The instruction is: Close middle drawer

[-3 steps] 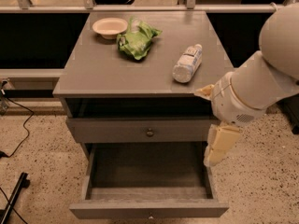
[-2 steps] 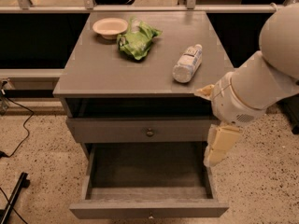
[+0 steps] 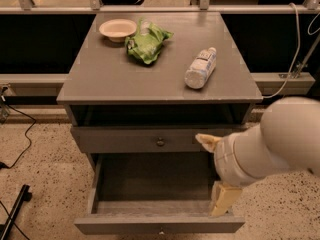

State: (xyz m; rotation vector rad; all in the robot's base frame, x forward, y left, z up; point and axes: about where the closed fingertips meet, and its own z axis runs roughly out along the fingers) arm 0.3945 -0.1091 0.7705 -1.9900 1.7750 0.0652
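Grey wooden middle drawer [image 3: 150, 185], rigid and probably light: you push squarely on its front panel; gripper [image 3: 215, 171], spread and empty, hovers at its right wall.

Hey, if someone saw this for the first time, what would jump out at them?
First, the middle drawer, pulled far out low on the grey cabinet, its inside bare. Next, the robot's bulky white arm at the right, with its claw open by the drawer's right side. On the cabinet top lie a green bag, a plastic bottle on its side and a pale bowl.
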